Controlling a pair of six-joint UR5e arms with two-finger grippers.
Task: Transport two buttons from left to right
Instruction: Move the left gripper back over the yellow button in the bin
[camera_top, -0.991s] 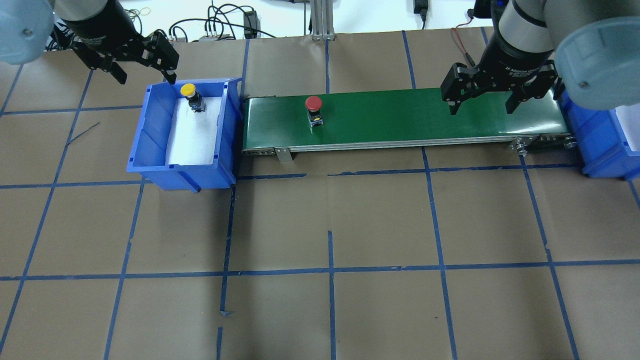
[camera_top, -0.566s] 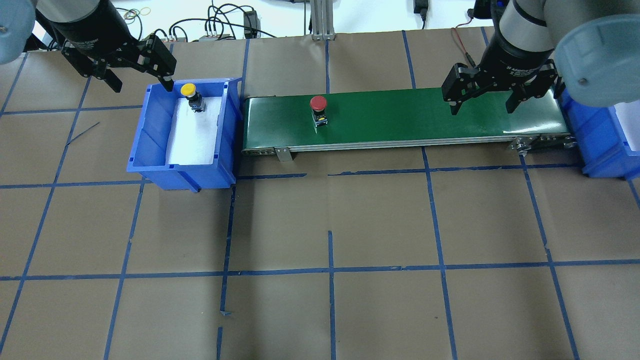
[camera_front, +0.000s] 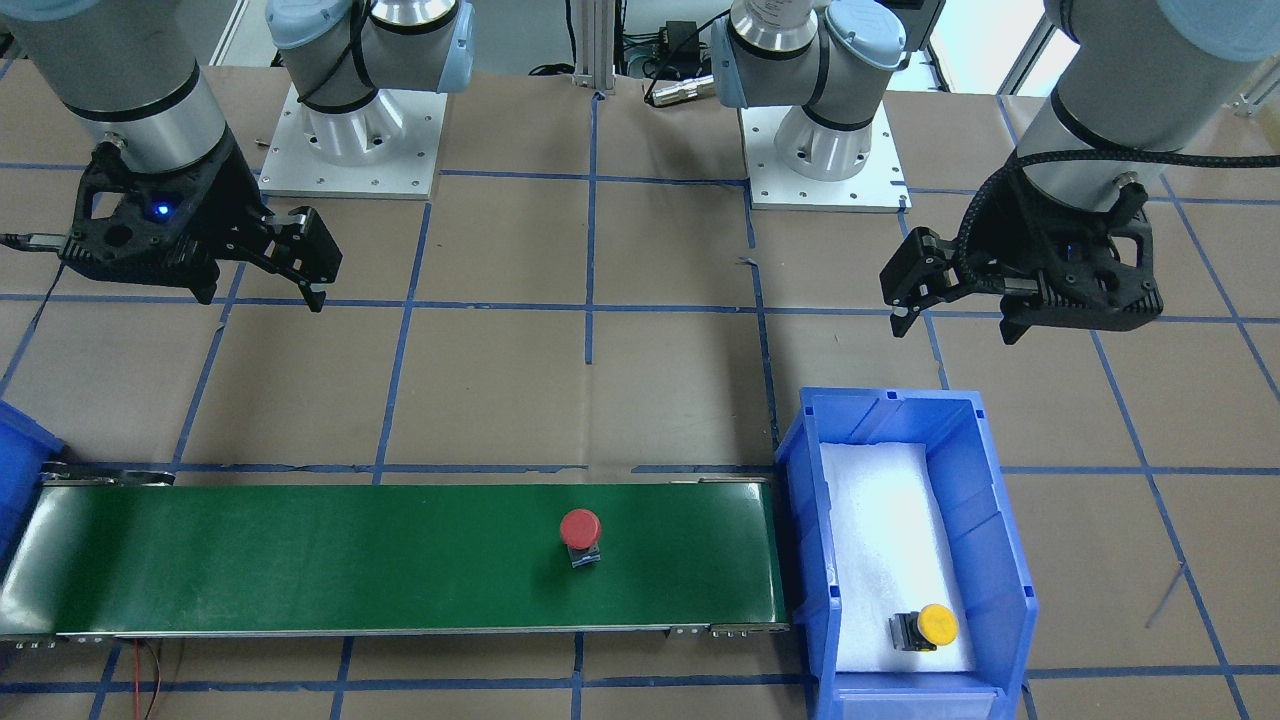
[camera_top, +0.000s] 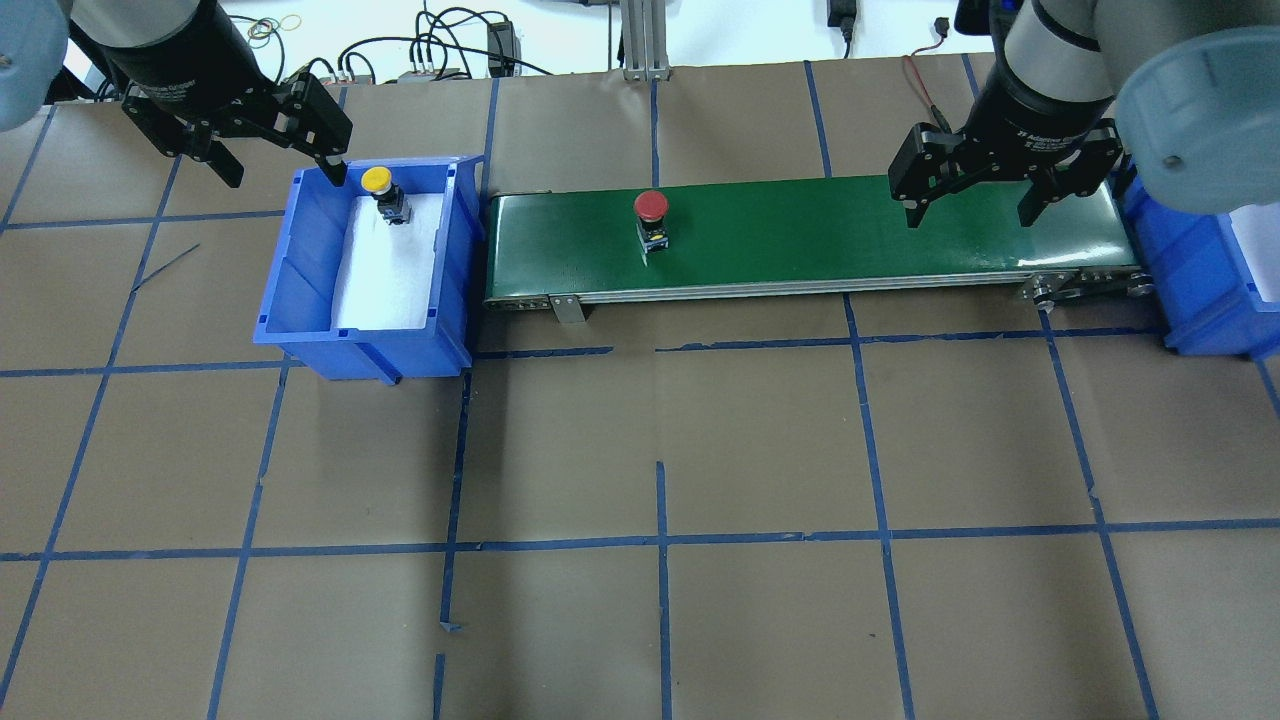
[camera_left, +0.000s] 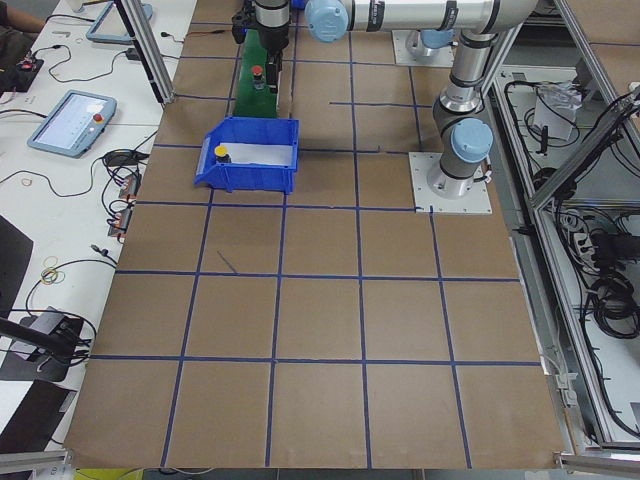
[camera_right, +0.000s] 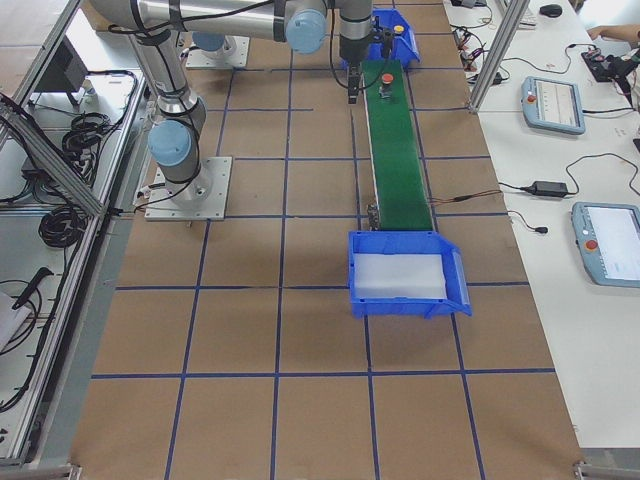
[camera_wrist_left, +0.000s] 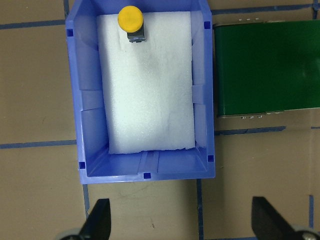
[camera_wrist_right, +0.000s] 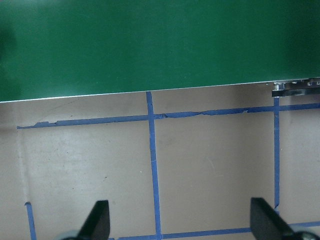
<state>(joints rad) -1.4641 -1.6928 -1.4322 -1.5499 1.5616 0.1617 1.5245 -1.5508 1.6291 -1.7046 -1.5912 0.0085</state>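
Note:
The red button (camera_top: 651, 205) stands upright on the green conveyor belt (camera_top: 800, 235), left of its middle; it also shows in the front view (camera_front: 580, 527). The yellow button (camera_top: 376, 180) stands in the far corner of the left blue bin (camera_top: 290, 270), on white foam, and shows in the left wrist view (camera_wrist_left: 130, 18). My left gripper (camera_top: 284, 175) is open and empty, above the table just in front of the bin's near edge. My right gripper (camera_top: 970, 220) is open and empty above the table in front of the belt's right part, well right of the red button.
A second blue bin (camera_top: 1190, 270) sits at the belt's right end, with white foam inside (camera_right: 398, 275). Cables and boxes lie beyond the table's far edge. Blue tape lines grid the brown table top (camera_top: 660, 540).
The red button has travelled to the right along the belt. My left gripper has shifted a little toward the table's near side. My right gripper has edged slightly right.

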